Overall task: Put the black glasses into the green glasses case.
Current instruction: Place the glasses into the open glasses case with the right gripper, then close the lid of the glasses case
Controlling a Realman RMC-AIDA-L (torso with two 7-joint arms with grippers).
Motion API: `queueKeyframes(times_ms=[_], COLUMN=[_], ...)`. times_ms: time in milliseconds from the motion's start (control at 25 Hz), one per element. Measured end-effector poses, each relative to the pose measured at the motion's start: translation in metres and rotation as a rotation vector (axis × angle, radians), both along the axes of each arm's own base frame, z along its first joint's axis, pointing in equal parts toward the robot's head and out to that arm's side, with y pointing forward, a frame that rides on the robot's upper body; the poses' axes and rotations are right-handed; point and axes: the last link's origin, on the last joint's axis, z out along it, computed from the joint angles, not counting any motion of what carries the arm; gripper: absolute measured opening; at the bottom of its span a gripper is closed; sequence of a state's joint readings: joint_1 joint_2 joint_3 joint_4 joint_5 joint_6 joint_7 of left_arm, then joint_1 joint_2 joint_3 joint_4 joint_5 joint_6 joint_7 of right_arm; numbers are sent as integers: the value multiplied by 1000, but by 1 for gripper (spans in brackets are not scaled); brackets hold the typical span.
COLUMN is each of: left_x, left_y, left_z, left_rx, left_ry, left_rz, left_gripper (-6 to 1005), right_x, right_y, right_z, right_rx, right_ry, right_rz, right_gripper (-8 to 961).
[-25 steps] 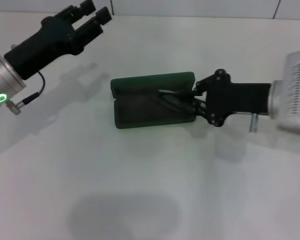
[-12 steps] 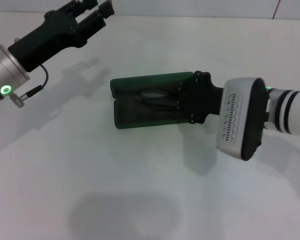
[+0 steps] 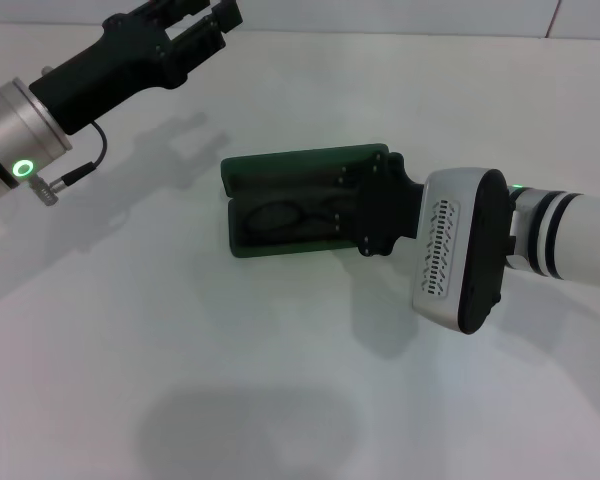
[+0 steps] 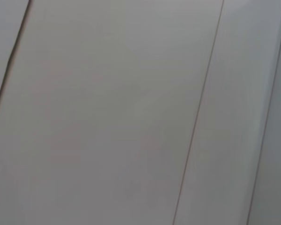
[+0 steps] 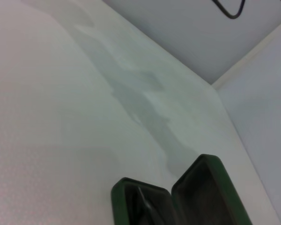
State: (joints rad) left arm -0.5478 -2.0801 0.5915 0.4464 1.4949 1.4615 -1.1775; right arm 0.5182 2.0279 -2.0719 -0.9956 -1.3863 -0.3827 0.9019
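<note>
The green glasses case (image 3: 305, 168) lies open in the middle of the white table, lid hinged back. The black glasses (image 3: 292, 214) lie in its lower tray, lenses showing. My right gripper (image 3: 365, 212) reaches in from the right and hangs over the tray's right end, covering that end of the glasses. The right wrist view shows the open case (image 5: 208, 183) and a thin part of the glasses (image 5: 146, 202) in the tray. My left gripper (image 3: 212, 22) is raised at the far left, open and empty, well away from the case.
The white table (image 3: 230, 380) stretches around the case, with its far edge meeting the wall behind my left arm. The left wrist view shows only pale panels. A black cable (image 5: 229, 9) hangs at the wall in the right wrist view.
My right gripper has moved left along the case, bringing the glasses from its right end into the tray. My left arm has shifted slightly right.
</note>
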Motion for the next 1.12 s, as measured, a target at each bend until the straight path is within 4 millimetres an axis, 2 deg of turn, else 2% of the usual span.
queueKeyframes(times_ms=[160, 320, 440, 480, 600, 680, 800, 960, 1120], left_x=[0, -3, -5, -6, -8, -10, -7, 2, 8], left_y=[0, -2, -4, -4, -1, 12, 29, 46, 55], left_z=[-1, -1, -2, -3, -5, -11, -19, -33, -46], left_rx=[-1, -3, -13, -20, -35, -75, -152, -248, -286], left_ry=[0, 1, 10, 15, 33, 86, 159, 272, 367], left_rz=[4, 11, 16, 21, 44, 104, 173, 215, 242], left_gripper=[636, 638, 639, 639, 641, 641, 643, 644, 646], right_x=[-1, -8, -7, -4, 11, 29, 57, 83, 90], right_y=[1, -6, -8, -5, 1, 6, 16, 21, 19], right_z=[1, 1, 14, 25, 59, 89, 124, 145, 144], right_rx=[5, -43, -98, -119, -200, -257, -252, -173, -136], right_ry=[9, 60, 153, 207, 358, 499, 693, 824, 836], right_rz=[-5, -10, -51, -81, -186, -282, -400, -494, -515], right_gripper=[211, 247, 268, 275, 296, 309, 330, 358, 386])
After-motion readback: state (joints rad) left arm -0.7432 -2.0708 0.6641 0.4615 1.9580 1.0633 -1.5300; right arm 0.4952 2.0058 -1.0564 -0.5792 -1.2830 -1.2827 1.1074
